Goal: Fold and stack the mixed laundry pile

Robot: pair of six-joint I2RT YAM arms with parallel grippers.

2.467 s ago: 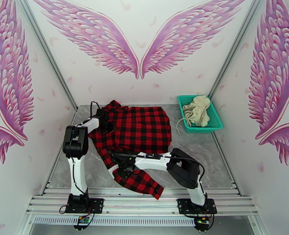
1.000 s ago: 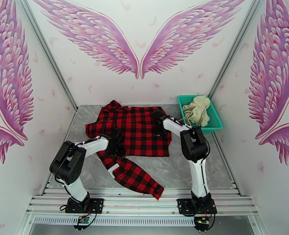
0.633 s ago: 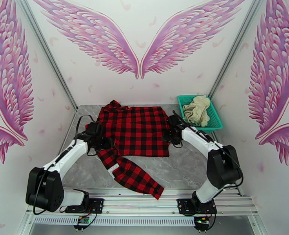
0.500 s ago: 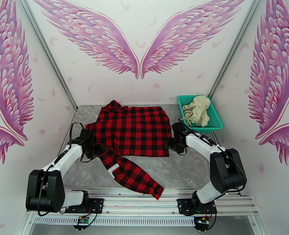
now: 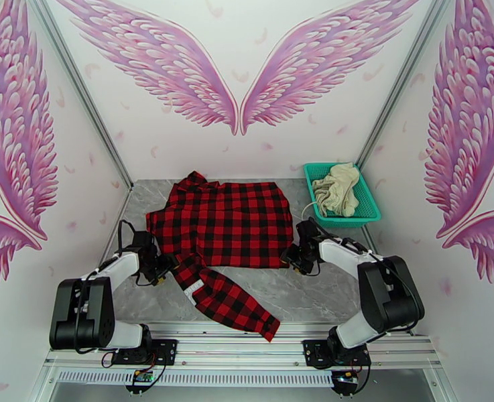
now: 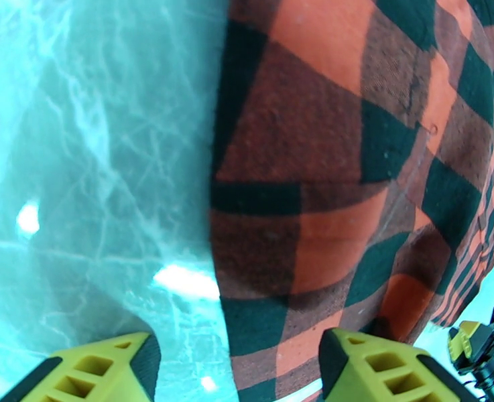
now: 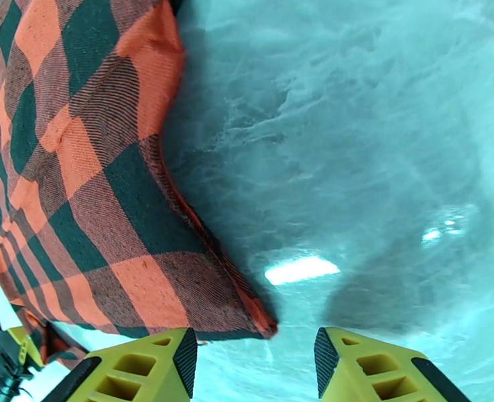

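Jaws of the left gripper (image 6: 236,373) stand apart, its yellow fingers (image 6: 99,370) at the bottom of the left wrist frame. The straight edge of the red-and-black check shirt (image 6: 354,195) lies flat between them on the marble table (image 6: 99,162). The right gripper (image 7: 253,370) is likewise spread, and a shirt corner points into its gap at lower centre. In the top view the two grippers sit at the shirt's lower left and lower right corners. The shirt fills the frame's centre, one sleeve (image 5: 236,306) trailing toward the bottom. The cream garment (image 5: 336,187) lies in the teal basket (image 5: 346,222) at right of centre.
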